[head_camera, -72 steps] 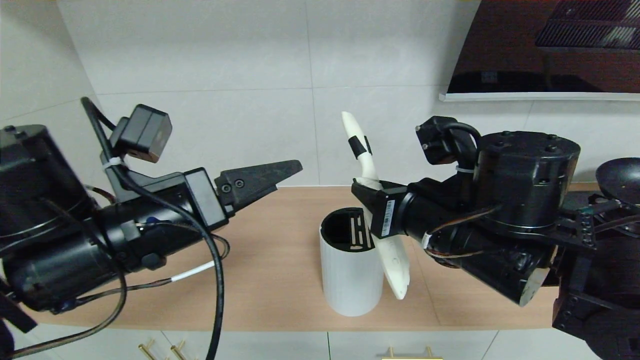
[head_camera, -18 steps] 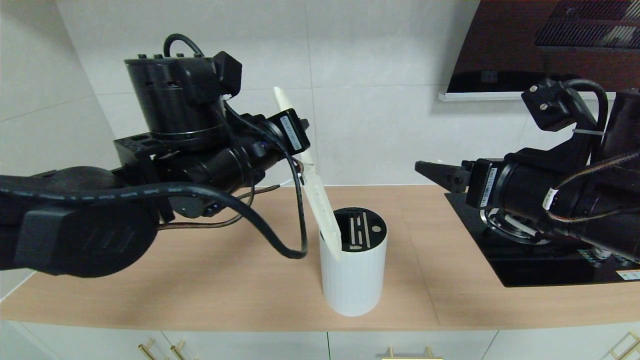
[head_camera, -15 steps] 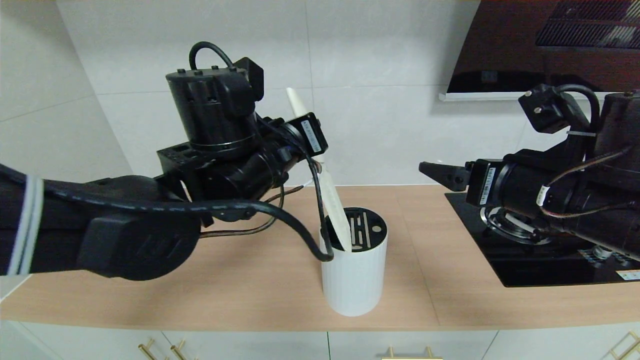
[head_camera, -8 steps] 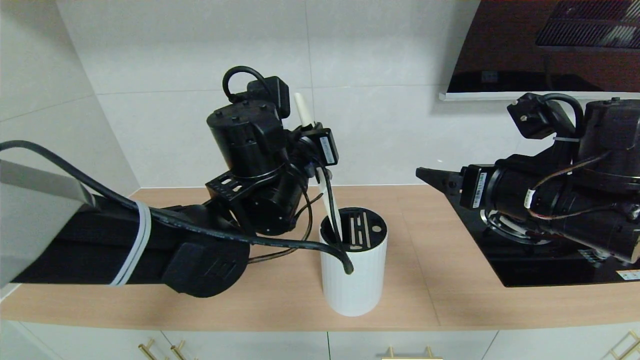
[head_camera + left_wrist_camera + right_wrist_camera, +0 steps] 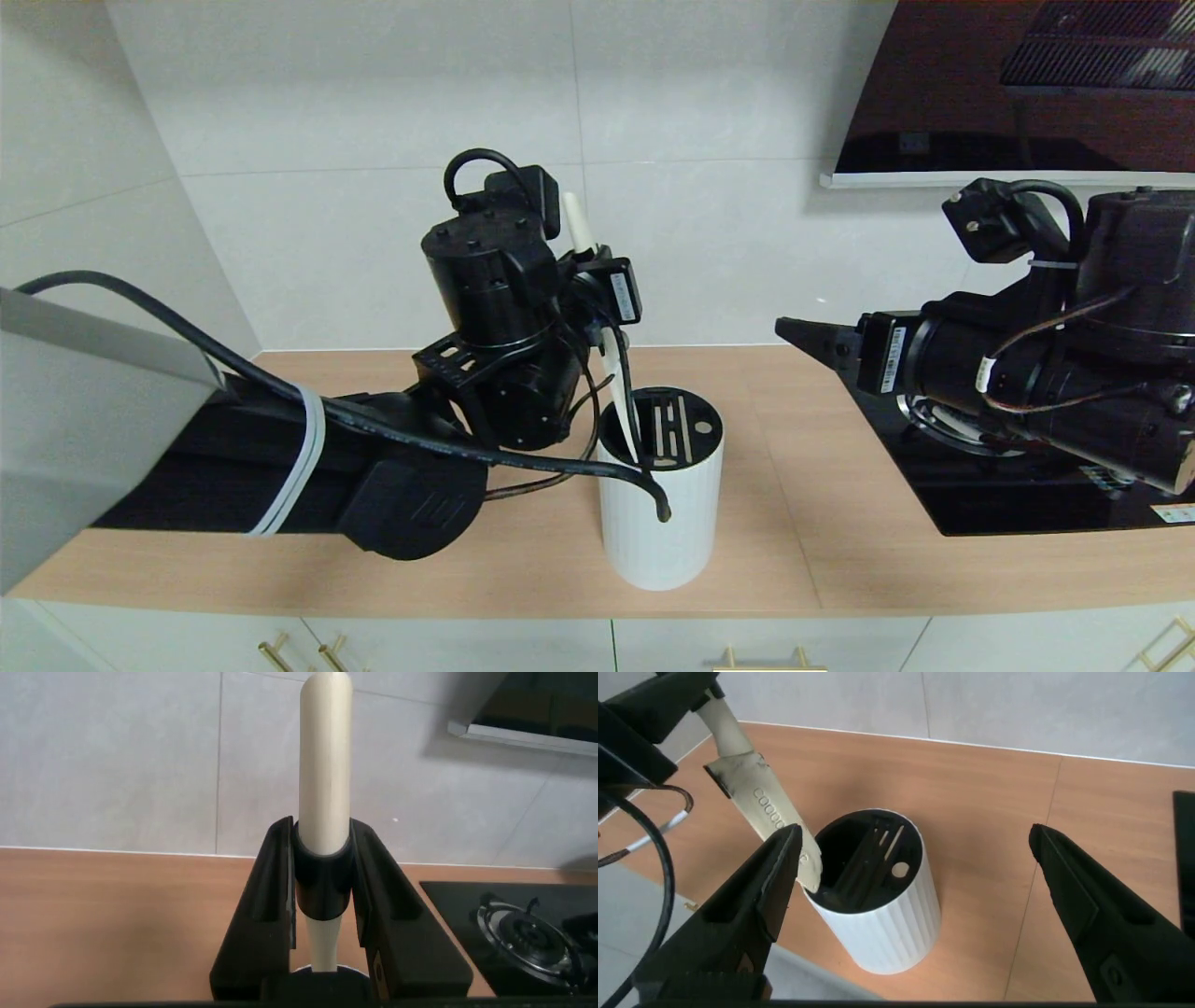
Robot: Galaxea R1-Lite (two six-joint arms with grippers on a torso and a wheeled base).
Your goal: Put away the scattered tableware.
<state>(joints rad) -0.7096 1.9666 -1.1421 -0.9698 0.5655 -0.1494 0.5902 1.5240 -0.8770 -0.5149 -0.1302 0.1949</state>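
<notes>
A white knife [image 5: 576, 222] with a cream handle and a black band is clamped by its handle in my left gripper [image 5: 597, 278], which is shut on it. It stands nearly upright over the white cylindrical holder [image 5: 660, 532], with the blade tip just above the holder's open half beside the slotted insert. The left wrist view shows the handle [image 5: 323, 756] rising between the left gripper [image 5: 323, 838]. My right gripper [image 5: 798, 331] hangs open to the right of the holder, holding nothing. From the right wrist, the right gripper [image 5: 915, 845] frames the holder [image 5: 882, 919] and the knife blade [image 5: 764, 793].
The holder stands near the front edge of the wooden counter [image 5: 448, 569]. A black cooktop [image 5: 980, 495] lies under my right arm, with a dark range hood [image 5: 1018, 93] above it. A cable [image 5: 644, 485] from my left arm loops across the holder's front.
The knife went from my right gripper to my left. Over the last second the left arm swung right, stood the knife more upright and lowered its blade toward the holder.
</notes>
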